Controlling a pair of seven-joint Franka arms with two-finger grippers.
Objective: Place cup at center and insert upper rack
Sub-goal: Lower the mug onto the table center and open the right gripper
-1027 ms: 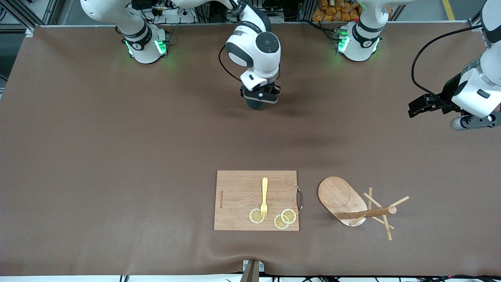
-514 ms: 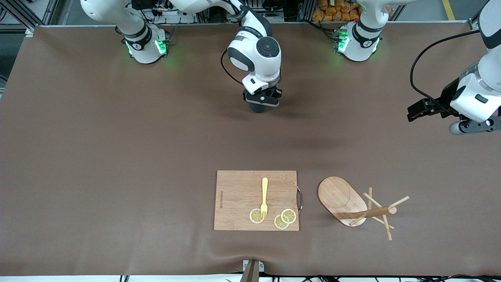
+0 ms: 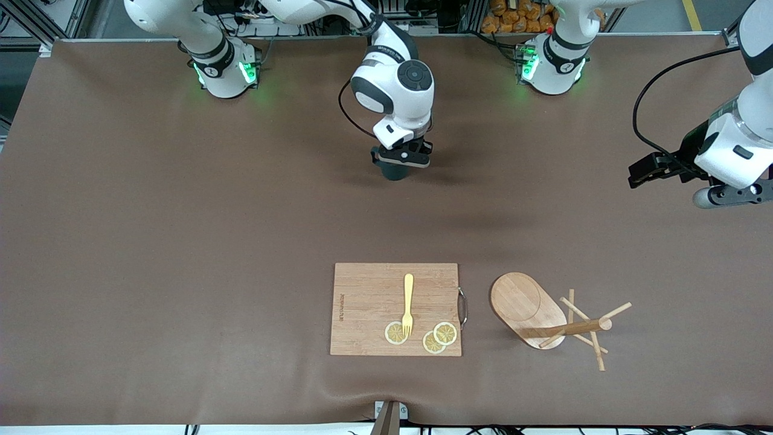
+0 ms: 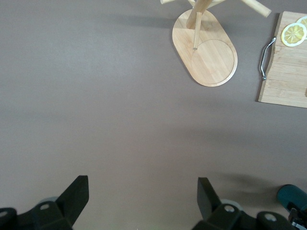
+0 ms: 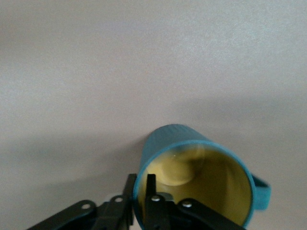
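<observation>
- Brown worktop [image 3: 181, 241] all across, and the first thing we meet is the right pincer [image 3: 398, 158], down in the middle stretch between the 2 arm bases.
- It straddles the rim of the cup [image 3: 395, 174]; clenched or released, I cannot tell.
- From the right wrist, the right pincer [image 5: 140, 184] sits at the wall of the cup [image 5: 206, 177], which is mouth up, teal outside, yellow inside, with its handle [image 5: 261, 191] on the side away from the pincer.
- Nearer the front camera lies the cutting board [image 3: 368, 296], carrying 1 yellow fork [image 3: 408, 304] and 3 lemon slices [image 3: 433, 342].
- Just beside it, toward the left arm's end, is the upper rack [image 3: 528, 305], well apart from the cup.
- Last, the left pincer [image 3: 649, 169] waits over bare worktop, released; the left wrist view shows the left pincer [image 4: 141, 191] spread wide.
</observation>
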